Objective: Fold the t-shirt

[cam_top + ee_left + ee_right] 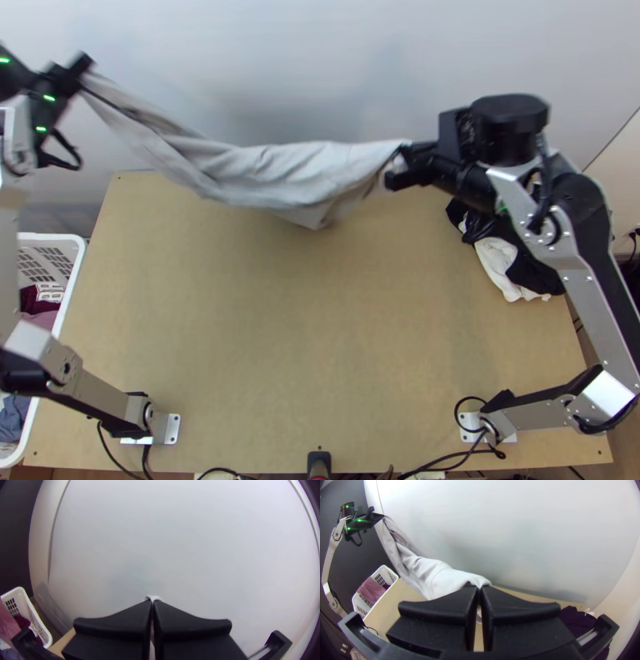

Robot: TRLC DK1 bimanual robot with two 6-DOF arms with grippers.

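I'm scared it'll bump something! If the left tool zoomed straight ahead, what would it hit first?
Probably the pale wall. I see nothing between it and the left tool except the bit of t-shirt it pinches. How far away the wall is, I can't tell.

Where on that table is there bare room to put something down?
The broad middle of the table looks free, bordered by both arms' bases nearer and the lifted grey shirt farther off. It's crowded far right, where black and white clothes lie, and cables clutter the near edge.

one t-shirt (280, 168), two grippers (398, 166), one basket (78, 254), perhaps one clothes pile (499, 260)
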